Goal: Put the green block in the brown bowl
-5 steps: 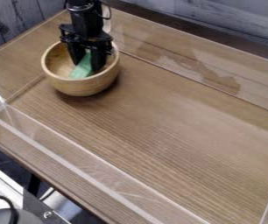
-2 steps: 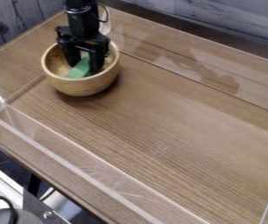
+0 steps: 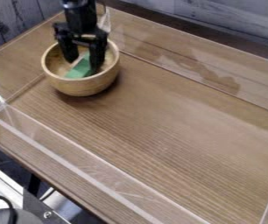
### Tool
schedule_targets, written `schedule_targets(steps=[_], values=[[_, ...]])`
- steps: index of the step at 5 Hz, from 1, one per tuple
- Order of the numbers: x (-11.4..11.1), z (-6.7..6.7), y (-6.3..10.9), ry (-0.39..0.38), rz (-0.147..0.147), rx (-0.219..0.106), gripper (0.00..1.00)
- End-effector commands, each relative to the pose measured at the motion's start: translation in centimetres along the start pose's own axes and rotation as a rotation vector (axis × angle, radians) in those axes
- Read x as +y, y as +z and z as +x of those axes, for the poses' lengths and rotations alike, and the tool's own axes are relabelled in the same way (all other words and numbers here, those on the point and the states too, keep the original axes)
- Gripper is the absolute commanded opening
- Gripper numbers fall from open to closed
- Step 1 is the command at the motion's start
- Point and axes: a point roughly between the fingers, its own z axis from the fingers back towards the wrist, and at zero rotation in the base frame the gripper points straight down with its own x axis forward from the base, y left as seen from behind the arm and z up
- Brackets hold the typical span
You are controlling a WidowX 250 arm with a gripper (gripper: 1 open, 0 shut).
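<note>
Camera view, taken from above and to one side, shows a wooden table (image 3: 160, 122) with clear, low transparent walls (image 3: 54, 144) along its edges. The brown bowl (image 3: 81, 70) stands in the far-left part of the table top, upright, with its thick rounded rim fully visible on the near side. The green block (image 3: 82, 69) lies inside the bowl, tilted, with its lower end resting on the pale interior toward the near side and its upper end reaching up toward the far wall.

A single black gripper (image 3: 82, 50) hangs over the bowl, pointing down. Its two fingers (image 3: 99, 48) stand spread apart, one on each side of the upper part of the block. The pincer is released: a gap shows between the left finger and the green surface, and the block rests on the bowl rather than in the grip. The fingertips reach down inside the bowl, below its rim; whether they touch the bowl cannot be told.

The right and near parts of the table top are bare wood grain, with faint glare marks (image 3: 201, 66) toward the far right.
</note>
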Motion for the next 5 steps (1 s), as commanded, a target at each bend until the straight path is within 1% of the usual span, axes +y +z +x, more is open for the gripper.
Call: schedule_targets(steps=[1,2,3,5], values=[[-0.4,0.4,5.0,0.002,-0.001,-0.127,1.00],[-1.6,0.3,6.8,-0.026,0.008,-0.152,1.00],[-2.6,0.2,7.7,-0.053,0.012,-0.165,1.00],[-3.1,0.1,6.0,-0.043,0.009,-0.171,1.00]])
